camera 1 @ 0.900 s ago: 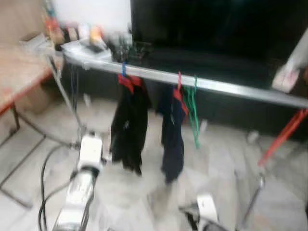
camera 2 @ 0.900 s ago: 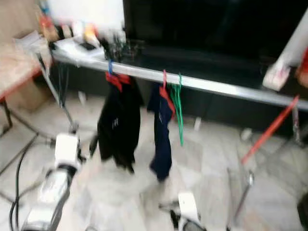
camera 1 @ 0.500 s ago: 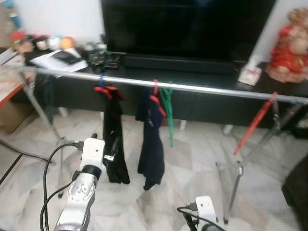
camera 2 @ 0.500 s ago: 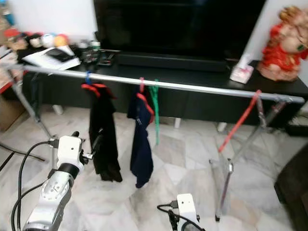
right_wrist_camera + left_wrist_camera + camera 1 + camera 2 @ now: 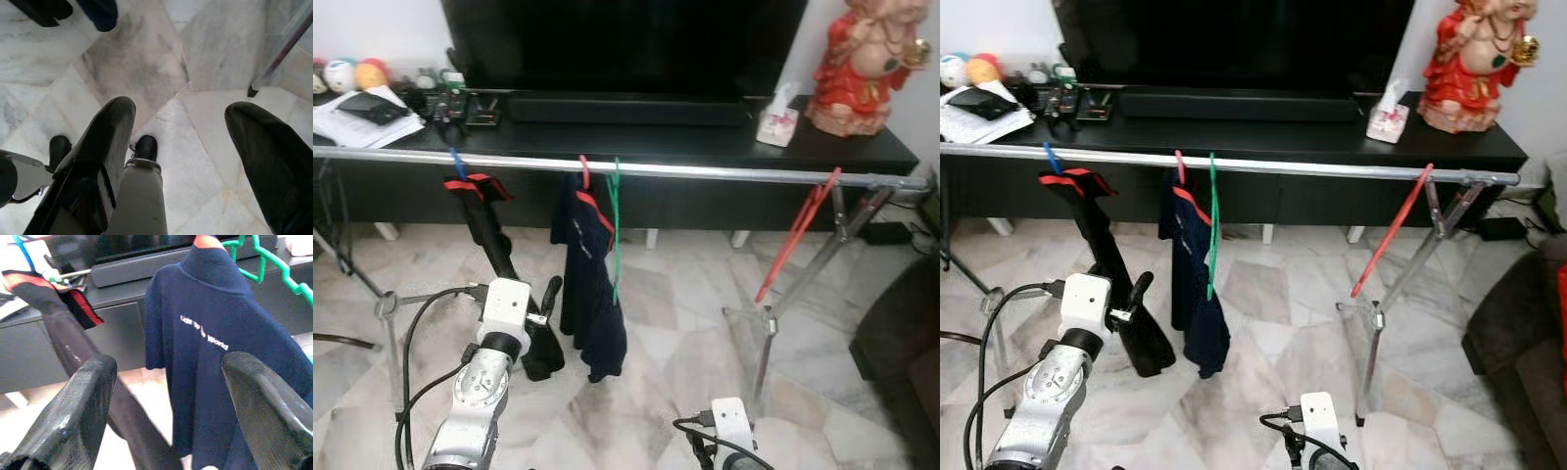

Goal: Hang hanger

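Left gripper (image 5: pixel 161 416) raised in front of silver clothes rail (image 5: pixel 705 172), fingers (image 5: pixel 73 416) spread apart, empty, aimed at navy blue shirt (image 5: pixel 587 284). Black garment with red trim (image 5: pixel 499 264) on blue hanger (image 5: pixel 457 164) just beside left gripper, swung at a slant. Navy shirt on red hanger (image 5: pixel 584 174) near rail middle. Bare green plastic hanger (image 5: pixel 615 230) hooked on rail, touching navy shirt's right side, above and right of left gripper. Red hanger (image 5: pixel 795 235) far right on rail, tilted. Right gripper (image 5: pixel 190 161) low, pointing at marble floor (image 5: pixel 146 63), fingers (image 5: pixel 98 147) parted, empty. Black TV table (image 5: pixel 862 152) behind rail, red figurine (image 5: pixel 857 59) on right end.
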Available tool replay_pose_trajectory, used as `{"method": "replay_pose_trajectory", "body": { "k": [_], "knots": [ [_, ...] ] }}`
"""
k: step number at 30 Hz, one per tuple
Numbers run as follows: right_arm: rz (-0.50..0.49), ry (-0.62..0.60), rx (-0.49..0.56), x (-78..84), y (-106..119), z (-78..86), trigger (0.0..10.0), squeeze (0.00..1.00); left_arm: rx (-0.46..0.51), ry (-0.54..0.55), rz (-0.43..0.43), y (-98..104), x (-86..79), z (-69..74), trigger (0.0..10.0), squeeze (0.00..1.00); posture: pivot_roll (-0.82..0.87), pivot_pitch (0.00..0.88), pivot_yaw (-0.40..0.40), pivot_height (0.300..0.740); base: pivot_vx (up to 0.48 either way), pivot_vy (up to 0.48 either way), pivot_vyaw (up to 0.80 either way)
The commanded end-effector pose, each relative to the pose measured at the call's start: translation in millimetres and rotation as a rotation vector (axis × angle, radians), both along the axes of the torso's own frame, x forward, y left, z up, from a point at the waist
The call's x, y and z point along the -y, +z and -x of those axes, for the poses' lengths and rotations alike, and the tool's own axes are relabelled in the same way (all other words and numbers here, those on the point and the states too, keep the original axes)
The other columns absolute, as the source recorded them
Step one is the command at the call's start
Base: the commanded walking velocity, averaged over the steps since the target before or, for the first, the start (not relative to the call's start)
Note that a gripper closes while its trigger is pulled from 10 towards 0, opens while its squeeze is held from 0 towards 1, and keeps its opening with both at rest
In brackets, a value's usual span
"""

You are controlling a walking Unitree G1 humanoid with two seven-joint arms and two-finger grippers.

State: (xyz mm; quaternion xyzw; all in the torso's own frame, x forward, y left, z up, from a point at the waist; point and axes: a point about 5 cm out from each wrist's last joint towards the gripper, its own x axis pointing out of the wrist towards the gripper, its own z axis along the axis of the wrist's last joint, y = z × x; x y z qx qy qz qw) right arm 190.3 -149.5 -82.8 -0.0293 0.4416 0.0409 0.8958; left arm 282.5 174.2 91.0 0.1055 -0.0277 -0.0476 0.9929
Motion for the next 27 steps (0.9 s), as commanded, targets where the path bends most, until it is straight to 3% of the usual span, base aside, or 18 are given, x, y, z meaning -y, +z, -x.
{"method": "replay_pose_trajectory", "body": {
  "k": [1, 22, 27],
  "knots": [
    [0.006, -0.008, -0.018, 3.7, -2.3, 4.6, 10.0, 0.00, -0.037, 0.004, -0.004, -6.9, 1.1, 1.5, 10.0, 0.00, -0.03, 0.033, -0.042, 0.740, 0.000, -0.262, 0.00],
    [0.009, -0.008, -0.015, 4.1, -2.1, 4.3, 10.0, 0.00, -0.029, 0.012, -0.010, -5.8, 0.7, 0.7, 10.0, 0.00, -0.03, 0.040, -0.048, 0.740, 0.000, -0.311, 0.00],
    [0.009, -0.008, -0.015, 4.1, -2.1, 4.3, 10.0, 0.00, -0.030, 0.032, 0.005, -6.2, -0.8, 0.1, 10.0, 0.00, -0.03, 0.040, -0.048, 0.740, 0.000, 0.000, 0.00]
  ]
}}
